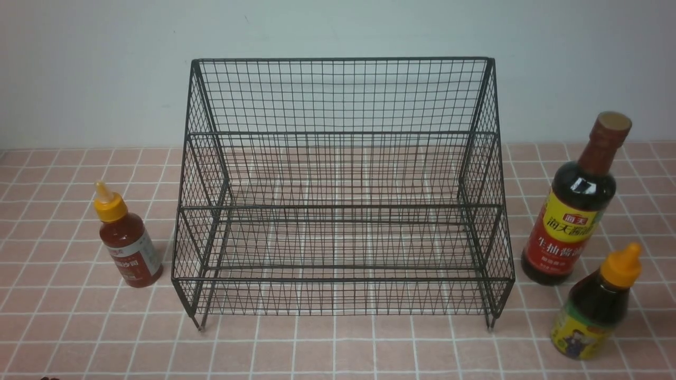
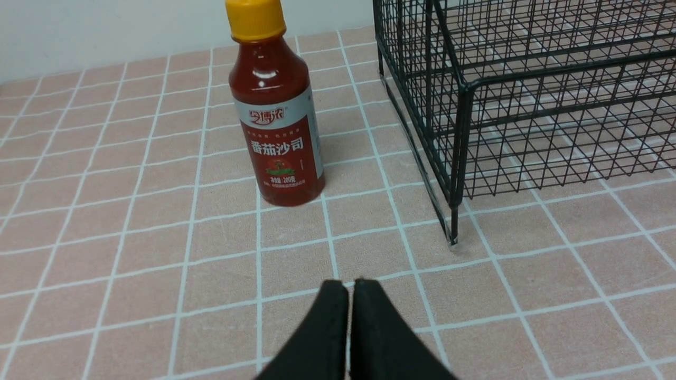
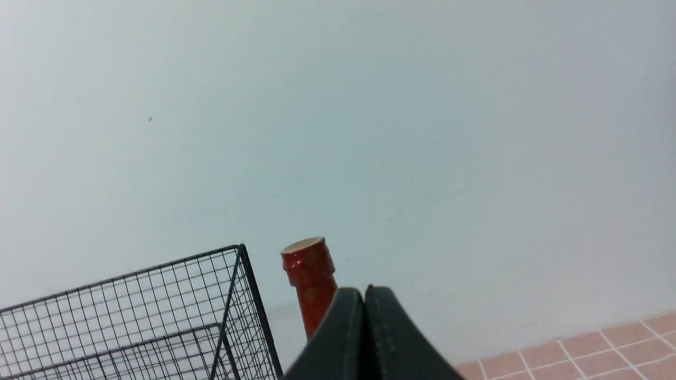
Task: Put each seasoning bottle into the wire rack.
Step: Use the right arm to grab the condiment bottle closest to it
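The black wire rack (image 1: pixel 338 211) stands empty mid-table; it also shows in the left wrist view (image 2: pixel 528 95) and the right wrist view (image 3: pixel 132 316). The red-sauce bottle with yellow cap (image 1: pixel 127 244) stands upright left of it, ahead of my shut, empty left gripper (image 2: pixel 348 285) in the left wrist view (image 2: pixel 275 105). The tall soy-sauce bottle (image 1: pixel 575 206) stands right of the rack; its red cap (image 3: pixel 309 279) shows behind my shut, empty right gripper (image 3: pixel 364 290). The small dark bottle with orange cap (image 1: pixel 597 306) stands in front of it. Neither gripper shows in the front view.
The table is covered in pink tiles with white lines (image 1: pixel 338 348). A plain pale wall (image 1: pixel 338 31) runs behind the rack.
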